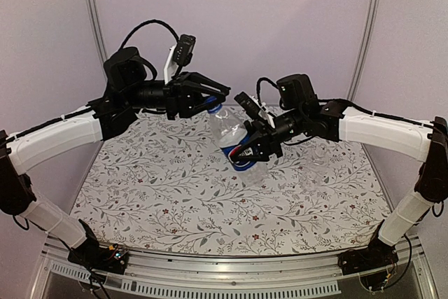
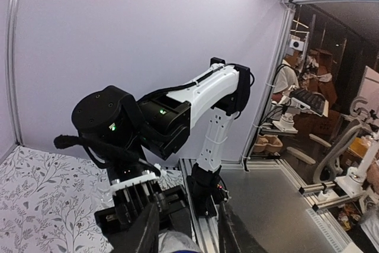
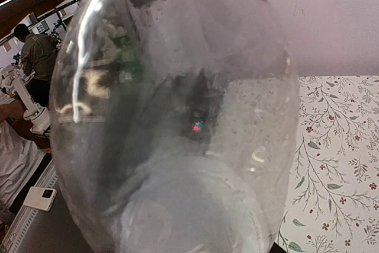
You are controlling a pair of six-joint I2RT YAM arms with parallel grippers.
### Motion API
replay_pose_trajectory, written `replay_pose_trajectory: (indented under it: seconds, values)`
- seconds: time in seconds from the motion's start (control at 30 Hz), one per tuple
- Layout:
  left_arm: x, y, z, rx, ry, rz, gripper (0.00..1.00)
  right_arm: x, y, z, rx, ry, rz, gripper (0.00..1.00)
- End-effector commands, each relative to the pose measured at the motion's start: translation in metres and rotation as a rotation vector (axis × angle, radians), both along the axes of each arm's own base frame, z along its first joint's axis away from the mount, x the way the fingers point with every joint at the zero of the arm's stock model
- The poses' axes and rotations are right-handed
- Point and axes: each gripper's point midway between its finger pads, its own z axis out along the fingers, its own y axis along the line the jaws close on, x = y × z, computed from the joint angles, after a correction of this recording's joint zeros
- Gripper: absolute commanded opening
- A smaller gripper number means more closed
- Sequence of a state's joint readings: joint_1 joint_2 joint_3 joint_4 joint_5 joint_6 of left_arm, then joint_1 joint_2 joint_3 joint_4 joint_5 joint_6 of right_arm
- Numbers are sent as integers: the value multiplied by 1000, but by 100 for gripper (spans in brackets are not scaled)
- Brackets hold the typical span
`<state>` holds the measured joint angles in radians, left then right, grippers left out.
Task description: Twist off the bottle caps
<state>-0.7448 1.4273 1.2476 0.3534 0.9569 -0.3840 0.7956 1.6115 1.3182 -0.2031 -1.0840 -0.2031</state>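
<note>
The right fingers pinch the tilted Pepsi bottle above the floral surface. The left fingers flank its blue cap; whether they grip it cannot be told.

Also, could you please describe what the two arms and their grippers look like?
Both the left arm and right arm have white shells on the long links, with black joints and bases. The left gripper and right gripper are black, two-fingered. A black cable loops over each wrist; a white bracket sits on the left one.
</note>
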Motion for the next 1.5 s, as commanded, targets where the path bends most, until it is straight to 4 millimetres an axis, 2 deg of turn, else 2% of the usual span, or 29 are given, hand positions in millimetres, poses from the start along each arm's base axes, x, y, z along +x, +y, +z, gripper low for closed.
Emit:
replay_pose_trajectory:
  seconds: [0.0,0.2,0.3,0.43,0.57,0.67,0.8,0.97,1.1,1.23,1.47]
  values:
    - [8,2,-8,13,-1,27,29,3,2,10,17,-17,-3,42]
    - [12,7,-7,11,-6,93,15,11,3,9,1,-37,-56,42]
    - [19,8,-9,22,1,149,10,22,4,9,-18,-53,-119,42]
    - [45,13,-10,41,83,315,0,44,5,6,-59,-83,-245,42]
    - [83,26,-19,69,247,626,0,76,2,3,-110,-138,-428,41]
    - [94,32,-27,80,332,769,1,95,-1,2,-132,-167,-533,41]
    - [96,32,-26,60,356,801,10,99,-1,-2,-141,-167,-551,41]
    - [97,35,-20,57,340,814,16,91,0,-4,-135,-160,-508,41]
    - [95,35,-12,46,307,793,25,82,1,-2,-117,-155,-460,41]
    - [91,35,-2,28,248,759,40,77,2,-3,-112,-150,-430,41]
    - [76,43,19,-31,147,639,72,68,2,0,-98,-146,-388,41]
